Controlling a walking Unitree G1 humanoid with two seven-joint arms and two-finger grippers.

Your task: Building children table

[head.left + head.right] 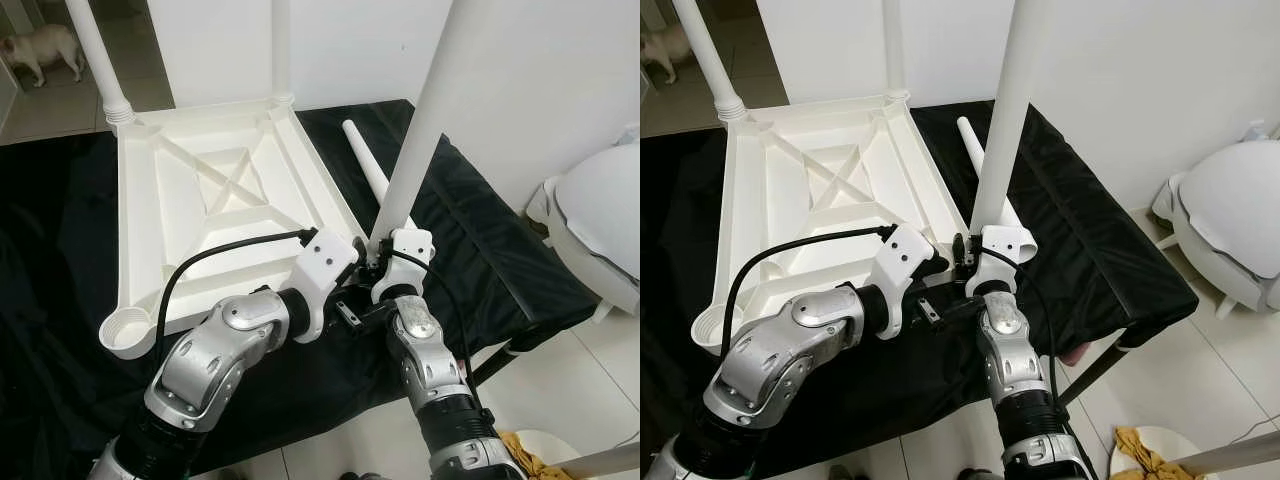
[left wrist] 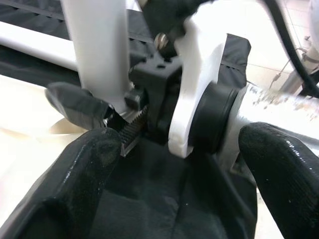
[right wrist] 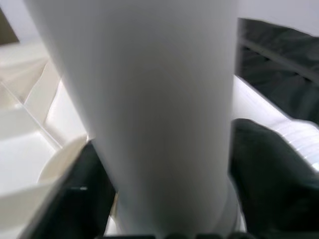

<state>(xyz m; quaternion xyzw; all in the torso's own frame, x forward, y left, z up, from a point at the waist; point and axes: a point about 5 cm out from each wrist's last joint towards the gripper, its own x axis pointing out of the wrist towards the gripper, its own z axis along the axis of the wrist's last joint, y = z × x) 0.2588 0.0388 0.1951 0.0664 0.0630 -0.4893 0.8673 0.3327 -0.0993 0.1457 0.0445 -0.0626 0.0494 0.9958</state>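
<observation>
- The upturned tabletop [image 1: 215, 200] is lying on the black-draped bench [image 1: 480, 260], two legs already standing in its far corners.
- The right tool [image 3: 164, 199] is clamping a third leg [image 1: 425, 130] upright at the near right corner socket.
- The left tool [image 2: 169, 169], fingers apart, is hovering just beside the right wrist.
- Judging by this, leg seating is underway; next comes pressing or twisting it home.
- A spare leg [image 1: 365, 165] is lying on the bench, and the near left socket [image 1: 128, 335] is waiting.
</observation>
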